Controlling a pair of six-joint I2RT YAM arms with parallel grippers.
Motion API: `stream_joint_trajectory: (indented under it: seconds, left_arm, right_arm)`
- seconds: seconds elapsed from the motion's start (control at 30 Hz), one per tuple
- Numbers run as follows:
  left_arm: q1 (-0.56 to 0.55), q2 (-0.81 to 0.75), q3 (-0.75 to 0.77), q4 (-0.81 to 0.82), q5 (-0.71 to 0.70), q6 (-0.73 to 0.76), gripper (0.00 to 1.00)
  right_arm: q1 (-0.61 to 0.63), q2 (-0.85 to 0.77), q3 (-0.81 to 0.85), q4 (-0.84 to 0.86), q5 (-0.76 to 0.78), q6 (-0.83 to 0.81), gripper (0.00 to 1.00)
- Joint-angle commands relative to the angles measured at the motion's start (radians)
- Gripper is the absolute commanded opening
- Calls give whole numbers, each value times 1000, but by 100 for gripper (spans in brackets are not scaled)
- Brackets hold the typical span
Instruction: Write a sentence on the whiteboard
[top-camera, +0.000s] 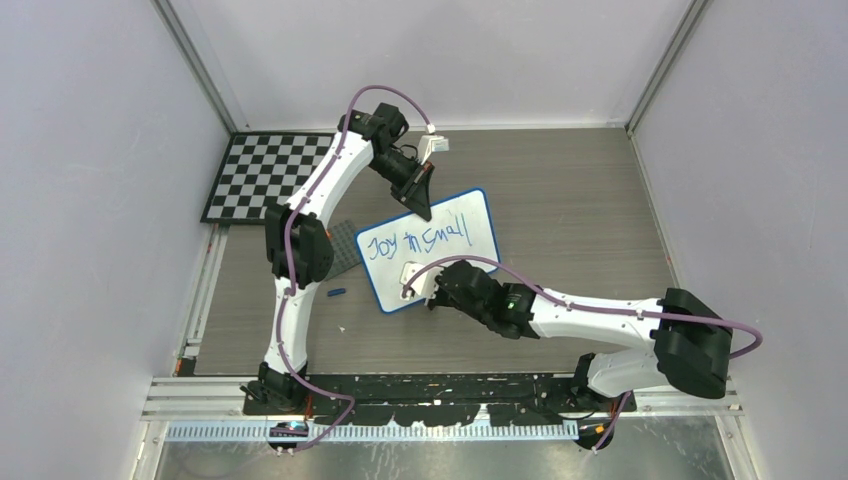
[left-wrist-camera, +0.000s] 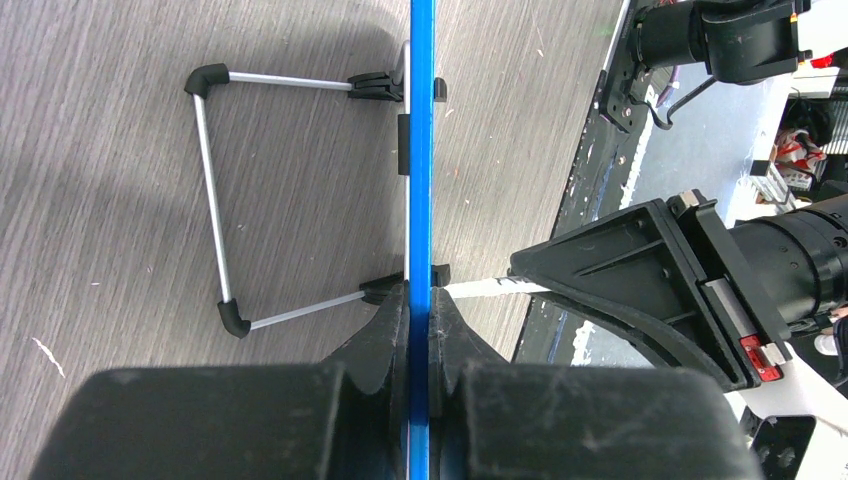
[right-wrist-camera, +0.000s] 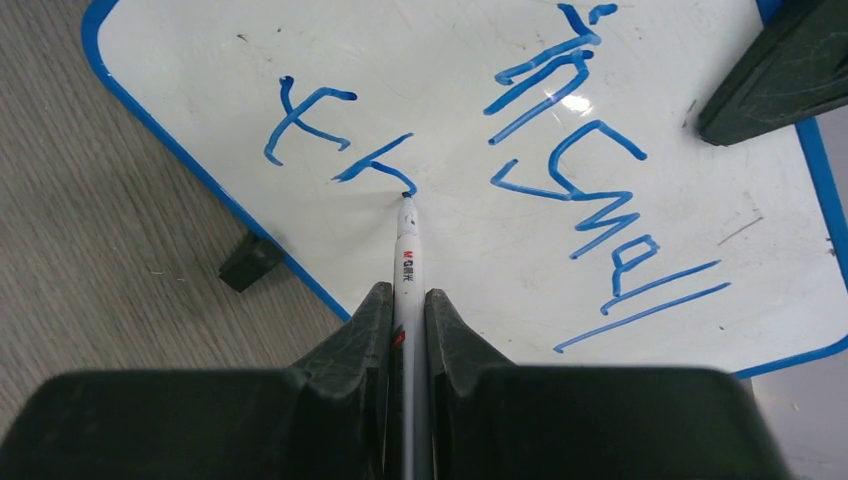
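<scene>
The whiteboard (top-camera: 468, 262) with its blue frame stands tilted on the table's middle. The sentence (top-camera: 415, 240) reads "Joy in small" in blue on the upper line. In the right wrist view the second line (right-wrist-camera: 335, 135) shows two letters, about "th". My left gripper (top-camera: 421, 197) is shut on the board's top edge (left-wrist-camera: 421, 150), its jaws either side of the blue frame (left-wrist-camera: 420, 310). My right gripper (top-camera: 424, 287) is shut on a white marker (right-wrist-camera: 407, 262), and the tip touches the board (right-wrist-camera: 470, 290) at the last stroke's end.
A black-and-white checkerboard (top-camera: 265, 175) lies at the back left. A grey studded plate (top-camera: 343, 246) lies left of the board. A small blue cap (top-camera: 336, 293) lies on the table. The board's wire stand (left-wrist-camera: 213, 200) and a black foot (right-wrist-camera: 250, 262) rest on the table.
</scene>
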Motion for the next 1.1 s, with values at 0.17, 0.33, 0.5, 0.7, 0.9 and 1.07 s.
stream_joint_trajectory:
  seconds: [0.17, 0.33, 0.5, 0.7, 0.9, 1.07]
  left_arm:
    - [-63, 53, -53, -61, -75, 5, 0]
    - [-64, 52, -54, -60, -76, 5, 0]
    - [-64, 51, -55, -59, -76, 3, 0]
    - [-67, 49, -51, -59, -78, 2, 0]
    - [-67, 51, -50, -60, -76, 1, 0]
    - [-67, 51, -49, -61, -76, 4, 0]
  right_arm:
    - [10, 3, -14, -56, -68, 4, 0]
    - [12, -7, -2, -88, -76, 2, 0]
    - [11, -86, 22, -117, -71, 17, 0]
    - [4, -103, 18, -102, -29, 21, 0]
    - [3, -66, 20, -57, 22, 11, 0]
    - [0, -35, 26, -25, 69, 7, 0]
